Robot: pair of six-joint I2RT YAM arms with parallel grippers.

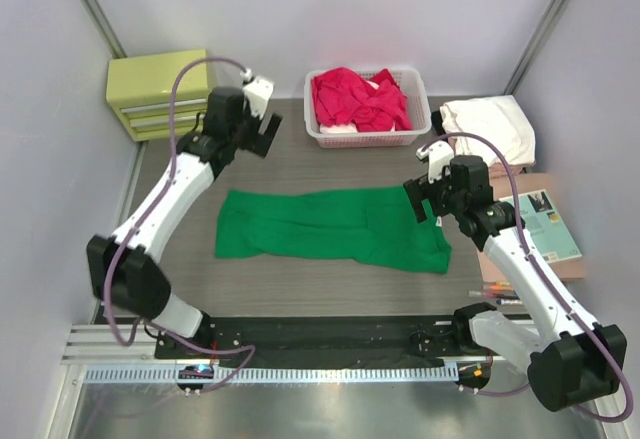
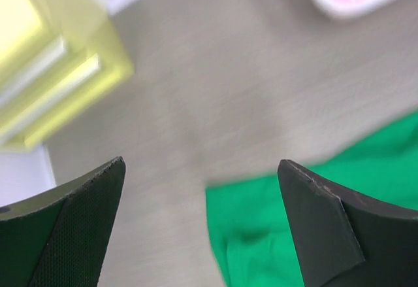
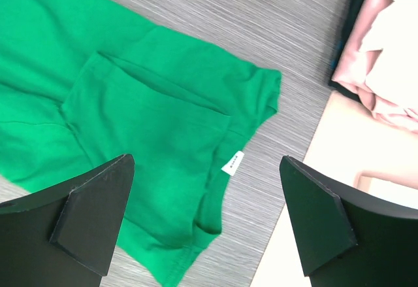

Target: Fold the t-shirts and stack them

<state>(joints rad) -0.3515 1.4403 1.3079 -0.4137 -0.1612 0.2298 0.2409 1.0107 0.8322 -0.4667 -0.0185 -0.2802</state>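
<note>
Left gripper (image 1: 263, 131) and right gripper (image 1: 420, 202) both gaped empty; green t-shirt (image 1: 330, 224) lay flat between them, labelled end beneath the right one, other end near the left.

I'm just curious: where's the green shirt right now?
In the top view the green shirt lies spread mid-table, on the near side of the basket of red shirts, its right end under the right gripper.
</note>
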